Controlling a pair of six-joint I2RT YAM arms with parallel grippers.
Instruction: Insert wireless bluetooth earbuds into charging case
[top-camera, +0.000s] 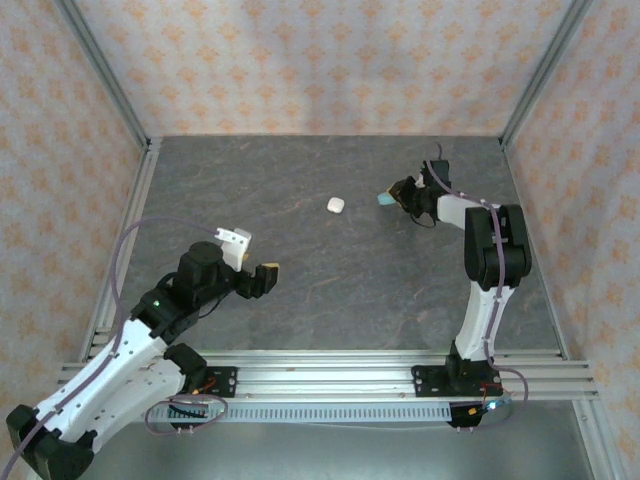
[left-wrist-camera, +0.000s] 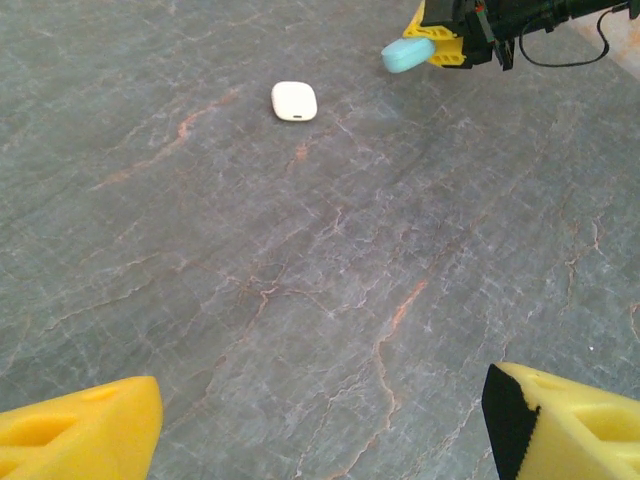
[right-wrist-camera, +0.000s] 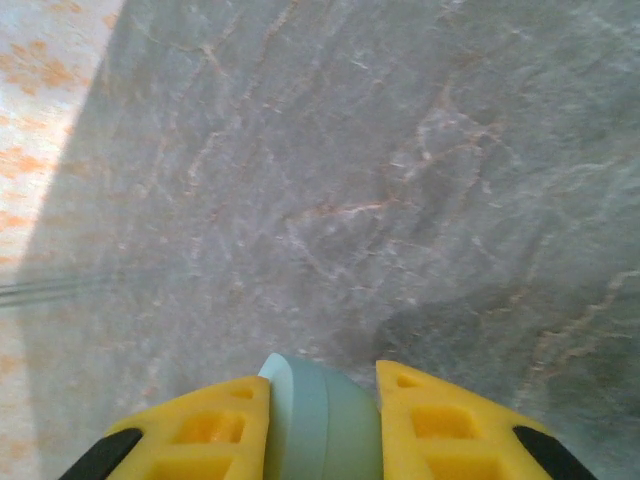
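Grey marbled desk (top-camera: 300, 310), peach walls (top-camera: 300, 60). Right hand (top-camera: 402, 192) pinches teal rounded plastic case (right-wrist-camera: 320, 405), far right; white pebble-shaped case (top-camera: 335, 204) lies mid-desk. Left hand (top-camera: 252, 260) spread, empty. Likely light, rigid, slick: grip flat sides squarely.

The grey, stone-patterned table (top-camera: 330, 300), veined in rust, is enclosed on three sides by walls (top-camera: 320, 65) papered in a pale peach floral print. Aluminium posts (top-camera: 104, 75) are set at the far corners, and aluminium rails (top-camera: 340, 362) are laid along the near edge. Everything is evenly lit.
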